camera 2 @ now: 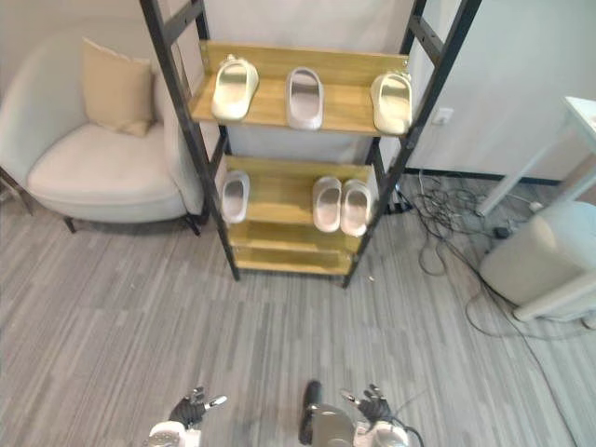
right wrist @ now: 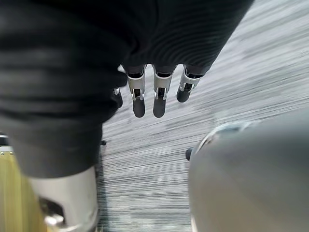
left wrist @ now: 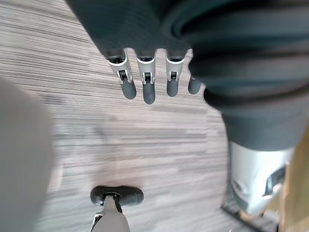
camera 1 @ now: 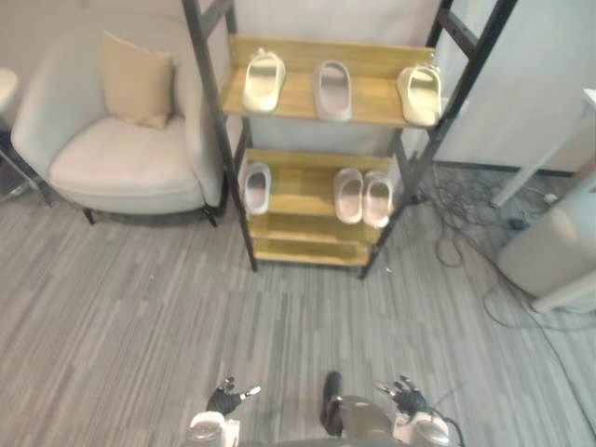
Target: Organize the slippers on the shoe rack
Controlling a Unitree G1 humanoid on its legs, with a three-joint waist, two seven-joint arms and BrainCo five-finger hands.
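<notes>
While both arms hang low at the near edge, the left hand and the right hand reach out a little over the grey floor. Both hands are open, with the fingers straight and loose.

Far ahead stands the shoe rack. On its top shelf lie a left cream slipper, a middle pale slipper and a right cream slipper, spread apart. On the shelf below, a lone slipper lies at the left, and a pair of slippers lies side by side at the right. An armchair sits left of the rack.
</notes>
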